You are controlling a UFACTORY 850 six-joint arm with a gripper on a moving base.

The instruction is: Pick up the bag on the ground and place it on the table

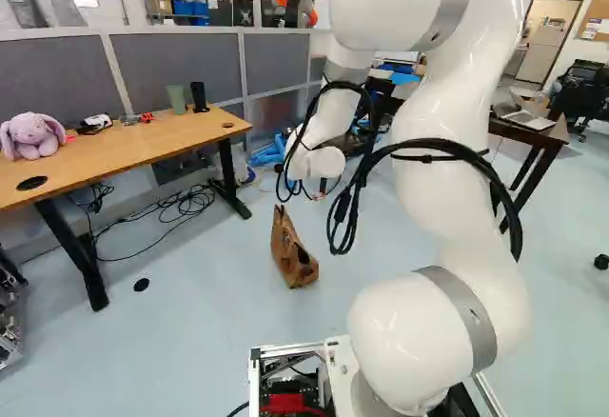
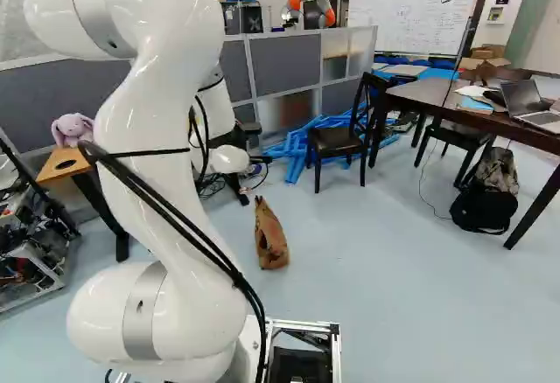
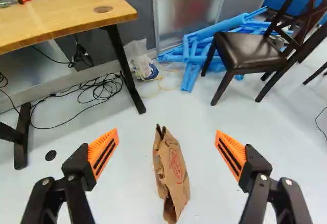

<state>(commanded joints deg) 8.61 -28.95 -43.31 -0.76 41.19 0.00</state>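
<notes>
Paper bag (image 3: 173,175) located on floor (image 3: 127,183).
The fingers (image 3: 103,150) were spread wide, released, and aimed toward the bag.

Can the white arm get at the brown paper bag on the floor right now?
Probably yes: the black two-fingered gripper is open, the brown paper bag is ahead, nothing visible blocks the way, and the dark wooden chair stands off to one side.
</notes>
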